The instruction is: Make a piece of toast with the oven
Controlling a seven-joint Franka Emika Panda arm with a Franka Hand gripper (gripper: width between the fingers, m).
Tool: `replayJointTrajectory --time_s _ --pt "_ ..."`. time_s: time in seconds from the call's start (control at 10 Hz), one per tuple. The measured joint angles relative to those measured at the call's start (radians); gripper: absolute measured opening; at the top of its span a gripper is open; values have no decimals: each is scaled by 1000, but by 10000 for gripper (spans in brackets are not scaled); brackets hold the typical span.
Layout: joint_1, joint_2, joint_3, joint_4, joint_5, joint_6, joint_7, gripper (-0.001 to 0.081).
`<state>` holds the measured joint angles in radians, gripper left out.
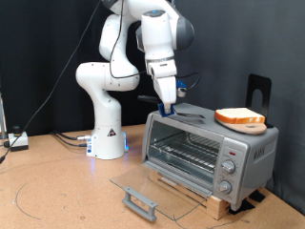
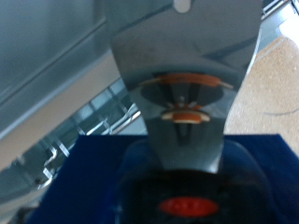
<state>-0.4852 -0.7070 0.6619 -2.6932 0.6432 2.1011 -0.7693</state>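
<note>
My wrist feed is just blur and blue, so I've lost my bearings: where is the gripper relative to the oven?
Observer: The gripper is just over the top of the oven, near its end on the exterior view's left.
Operator: Is the door open?
Observer: Yes, the glass door lies folded down flat in front.
Operator: And the bread?
Observer: The piece of toast sits on a wooden board on top of the oven, toward the exterior view's right, apart from the gripper.
</note>
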Motion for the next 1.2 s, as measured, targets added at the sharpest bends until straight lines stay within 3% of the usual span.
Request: replayJointTrajectory --time_s 0.4,1.2 --pt "1 64 58 44 71 70 23 396" --pt "3 27 40 69 94 47 14 396"
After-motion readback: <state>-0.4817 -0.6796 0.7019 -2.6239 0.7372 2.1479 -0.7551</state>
